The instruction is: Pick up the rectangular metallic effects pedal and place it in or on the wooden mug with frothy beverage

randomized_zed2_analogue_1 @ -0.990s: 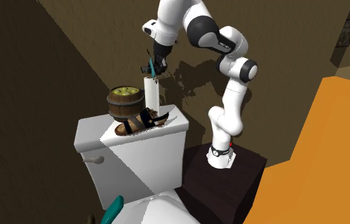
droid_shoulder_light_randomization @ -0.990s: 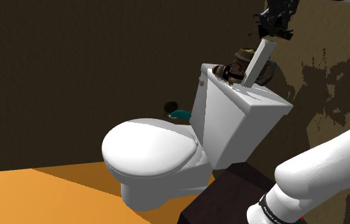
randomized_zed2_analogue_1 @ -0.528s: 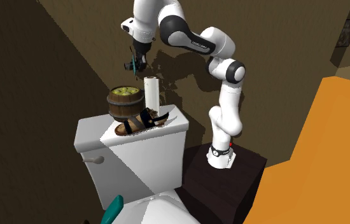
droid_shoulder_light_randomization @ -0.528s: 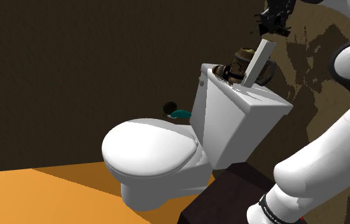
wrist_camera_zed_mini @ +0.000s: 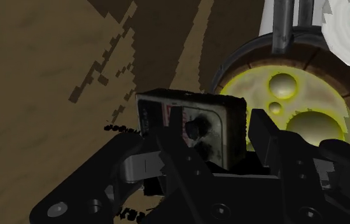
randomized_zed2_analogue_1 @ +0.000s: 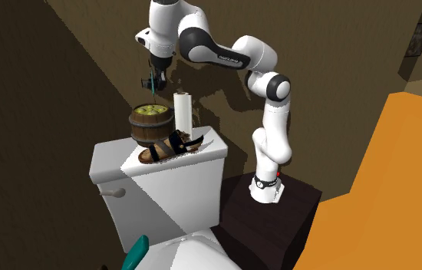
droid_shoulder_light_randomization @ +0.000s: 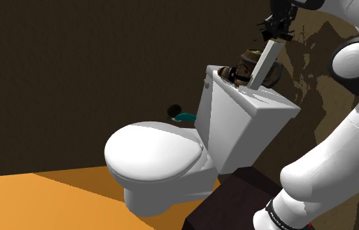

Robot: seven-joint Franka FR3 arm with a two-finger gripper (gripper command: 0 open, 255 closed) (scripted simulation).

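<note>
**A:** Where is the effects pedal (wrist_camera_zed_mini: 200, 127) now?

**B:** It is in the air, inside the end effector (wrist_camera_zed_mini: 217, 137). It is a small box, grey and worn, with a dark knob on its face. The two black fingers (wrist_camera_zed_mini: 270, 143) are pinching it, one on each side.

**A:** And the mug?

**B:** In the wrist view, the mug (wrist_camera_zed_mini: 240, 58) lies beyond the pedal, on the side of one finger. It is a brown barrel shape with dark bands. The yellow-green foam (wrist_camera_zed_mini: 307, 95) inside it has round bubbles.

**A:** Does the pedal touch the mug?

**B:** No. In the second exterior view, the end effector (randomized_zed2_analogue_1: 153, 83) hangs above the mug (randomized_zed2_analogue_1: 148, 130) with a clear gap between them. The pedal itself is too small there to make out.

**A:** What stands around the mug?

**B:** A white roll (randomized_zed2_analogue_1: 182, 115) stands upright just beside it. A brown sandal (randomized_zed2_analogue_1: 173, 146) with black straps lies in front of them. All three are on the lid of the white toilet tank (randomized_zed2_analogue_1: 159, 192).

**A:** And farther out?

**B:** In the shoulder view, the toilet (droid_shoulder_light_randomization: 152, 153) has its lid closed, and the floor (droid_shoulder_light_randomization: 41, 202) is orange. The arm rises from a dark stand (randomized_zed2_analogue_1: 275, 218) beside the tank.
</note>
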